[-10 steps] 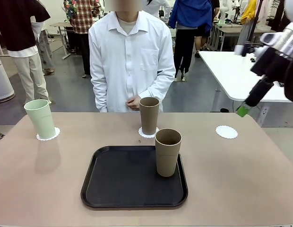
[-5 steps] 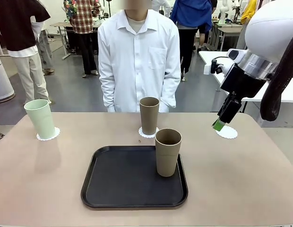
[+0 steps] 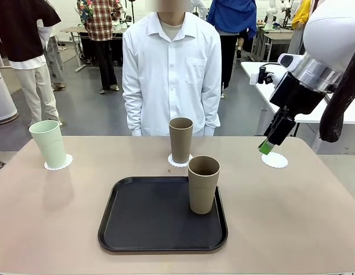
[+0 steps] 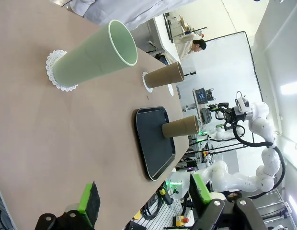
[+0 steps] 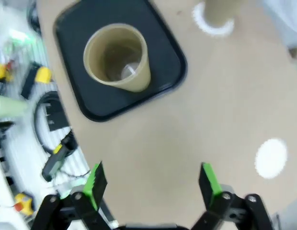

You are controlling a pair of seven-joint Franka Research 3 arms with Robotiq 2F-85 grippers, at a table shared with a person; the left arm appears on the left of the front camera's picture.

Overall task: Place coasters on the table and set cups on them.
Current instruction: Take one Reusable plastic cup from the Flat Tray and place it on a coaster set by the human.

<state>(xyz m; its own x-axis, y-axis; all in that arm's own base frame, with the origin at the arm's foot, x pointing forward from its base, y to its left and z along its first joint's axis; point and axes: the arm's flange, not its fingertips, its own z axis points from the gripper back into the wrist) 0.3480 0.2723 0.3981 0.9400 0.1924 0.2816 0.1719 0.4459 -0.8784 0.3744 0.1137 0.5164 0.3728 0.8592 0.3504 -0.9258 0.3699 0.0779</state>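
**Change observed.** Since a second ago the right arm [image 3: 306, 86] has swung in from the upper right edge of the front view and come lower. The right jaws now hang near the bare coaster [image 3: 274, 160] at the right of the frame, clear of it. They stand released, with nothing between them. The left jaws, at the bottom of the left wrist view, are likewise released and empty. The person [image 3: 170, 74] has shifted slightly to the right. No cup, coaster or tray has moved.

**Meaning.** In our judgement the arm is heading for the last cup, since one placement remains.

**Count.**
- Coasters: three, all on the table [image 3: 292, 212]. They lie at left [image 3: 67, 162], centre [image 3: 172, 162] and right.
- Cups: three.
  - The mint cup [image 3: 48, 143] stands on the left coaster.
  - One tan cup [image 3: 181, 140] stands on the centre coaster.
  - The second tan cup [image 3: 203, 184] stands upright in the right part of the black tray [image 3: 109, 226] — not yet on a coaster.
- Trays: one.
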